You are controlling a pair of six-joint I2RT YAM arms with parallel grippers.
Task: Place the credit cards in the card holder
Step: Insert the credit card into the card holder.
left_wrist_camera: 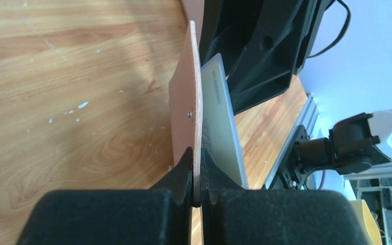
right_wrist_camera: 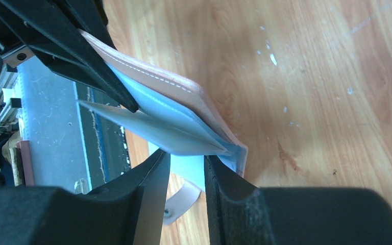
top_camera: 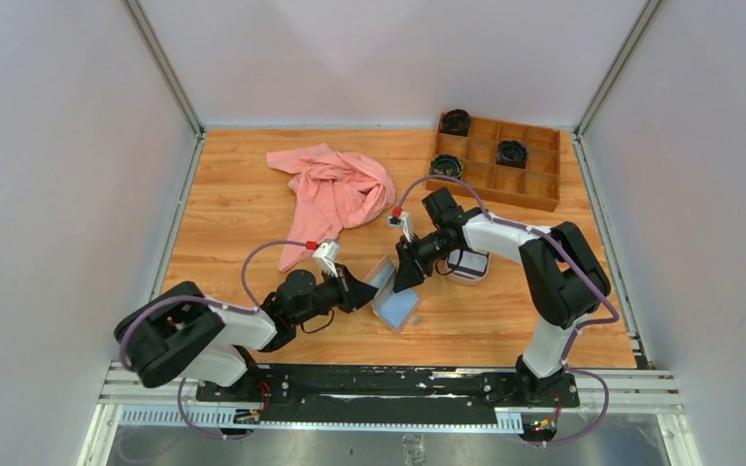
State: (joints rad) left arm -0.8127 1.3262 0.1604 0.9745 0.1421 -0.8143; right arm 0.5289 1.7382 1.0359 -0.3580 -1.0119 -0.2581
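- The small flat tan-brown folding card holder with light blue inner pockets [top_camera: 395, 303] sits open in the middle of the wooden worktop [top_camera: 243, 218], between the two arms.
- The left pincer [left_wrist_camera: 198, 176] is clamped tight on the edge of the card holder's tan flap, holding it upright.
- A thin whitish-grey plastic card [left_wrist_camera: 223, 122] stands at an angle away from the inner face of that flap. Its long axis runs along the flap, from the right arm's side towards the left pincer.
- The right pincer [right_wrist_camera: 186, 163] faces the left one, and its jaws stand part-way apart around the pale blue inner edge. I cannot tell whether they actually pinch anything.
- My guess is that the next move slides the card lengthwise into a blue pocket, and the right arm is placed for that push.
- The oval pinkish-beige tray [top_camera: 476, 279] just beside the right arm seems to hold a light grey-white flat item, partly hidden.
- The wooden compartment box [top_camera: 505, 197] at the far right has black round objects [top_camera: 511, 152] in three cells.
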